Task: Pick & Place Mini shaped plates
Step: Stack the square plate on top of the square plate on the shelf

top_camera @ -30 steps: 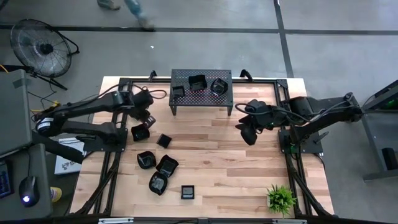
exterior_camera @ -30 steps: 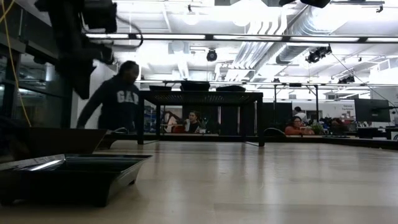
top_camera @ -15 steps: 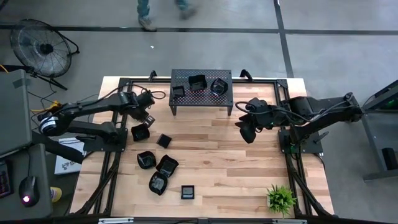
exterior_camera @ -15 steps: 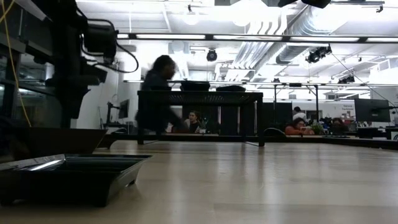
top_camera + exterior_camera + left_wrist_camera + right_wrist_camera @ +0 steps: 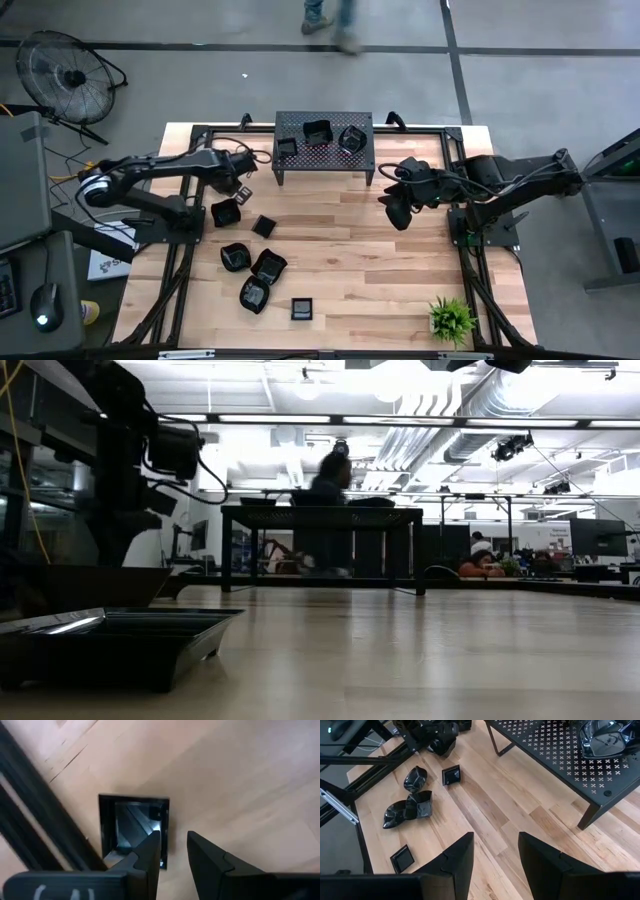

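- Hovering over the table's left rear area, the left gripper (image 5: 240, 185) hangs just behind a square mini plate (image 5: 226, 212) that lies beside the left frame rail (image 5: 182, 235).
- In the left wrist view, the left gripper's fingers (image 5: 150, 851) stand a narrow gap apart with nothing between them, and one finger overlaps the near right rim of that square plate (image 5: 132, 825).
- The relation that matters: the plate sits just beyond and to one side of the fingertips, so I judge that the gripper must straddle one raised rim, one finger inside the dish and one outside.
- The plate's sides run roughly parallel to the fingers' line of reach, so little wrist rotation seems needed.
- The left arm is far nearer; the right gripper (image 5: 397, 208) waits above the table's right half, its fingers (image 5: 455, 857) parted and empty.
- Other plates: a smaller square plate (image 5: 264, 226) just beside the target, three dishes (image 5: 250, 268) clustered nearer the front, and a flat square one (image 5: 302, 308) at the front edge.
- Three plates (image 5: 318, 133) already rest on the perforated stand (image 5: 360, 155) at the rear, presumably the destination.
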